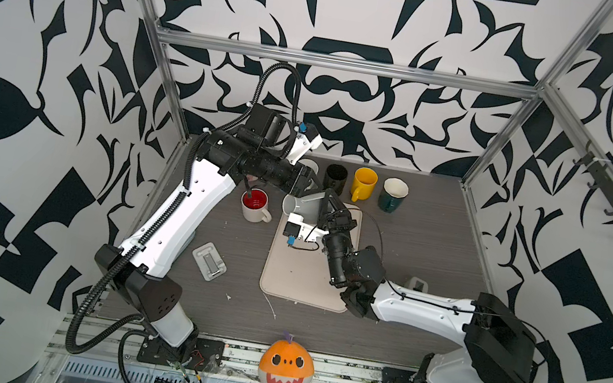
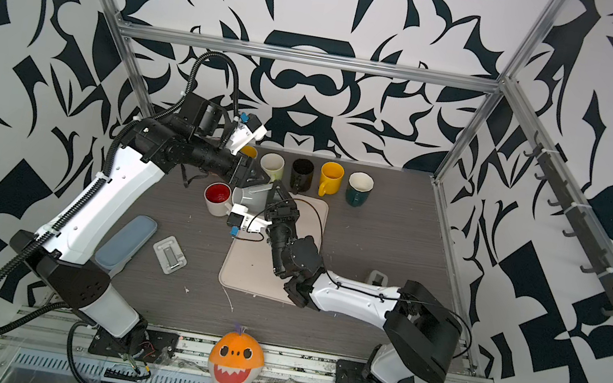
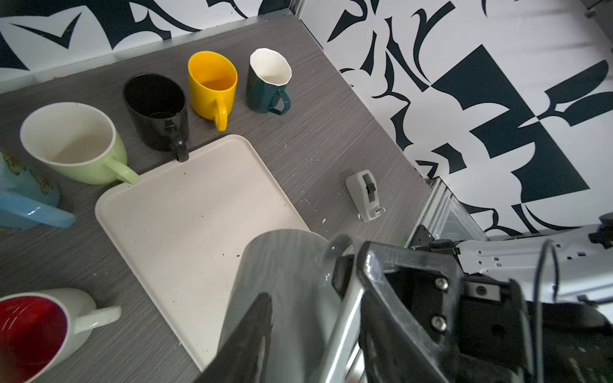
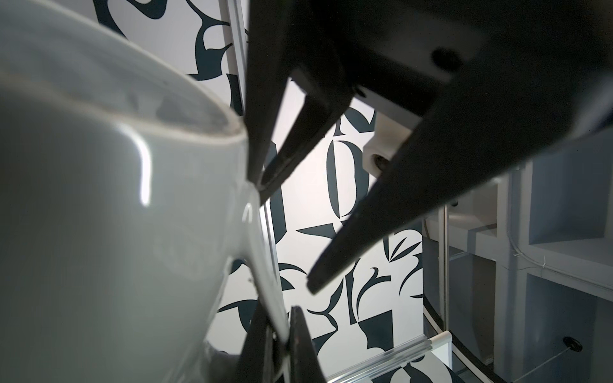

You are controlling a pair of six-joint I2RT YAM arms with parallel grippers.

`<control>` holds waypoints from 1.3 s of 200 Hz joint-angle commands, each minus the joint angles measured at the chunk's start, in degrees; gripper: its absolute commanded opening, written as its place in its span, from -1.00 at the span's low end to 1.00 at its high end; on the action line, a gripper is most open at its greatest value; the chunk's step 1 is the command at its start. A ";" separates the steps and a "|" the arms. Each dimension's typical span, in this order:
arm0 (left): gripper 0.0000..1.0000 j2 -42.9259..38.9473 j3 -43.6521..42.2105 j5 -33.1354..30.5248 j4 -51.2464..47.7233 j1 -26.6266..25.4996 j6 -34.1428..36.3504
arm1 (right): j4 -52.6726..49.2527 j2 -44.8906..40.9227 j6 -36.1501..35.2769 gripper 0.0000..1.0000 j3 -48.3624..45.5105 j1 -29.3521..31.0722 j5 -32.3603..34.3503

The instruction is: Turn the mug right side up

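Mug (image 1: 304, 207) (image 2: 253, 198): glossy grey, tapered, widest at the rim. Position: about centre frame in both top views. Pose: tipped onto its side, mouth toward frame left, base toward frame right; not upright. Handle (image 4: 262, 262) is a smooth grey strap, pinched between the closed fingers of the right end effector (image 4: 278, 341).

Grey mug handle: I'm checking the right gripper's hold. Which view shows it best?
Right wrist view: the handle runs close-up into the shut right gripper. Left wrist view shows only part, beside that gripper; both top views barely show it.
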 commanded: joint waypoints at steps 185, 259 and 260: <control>-0.02 -4.06 -5.96 3.74 -4.91 -2.72 9.33 | -16.01 -10.03 17.25 -1.00 6.65 0.07 -0.19; -0.01 -2.83 -6.07 2.24 -5.94 -2.84 11.03 | -27.92 -13.41 19.79 -1.00 7.44 0.07 -3.84; -0.01 -2.76 -6.06 2.19 -5.99 -2.84 11.03 | -28.00 -13.44 19.83 -1.00 7.42 0.07 -3.93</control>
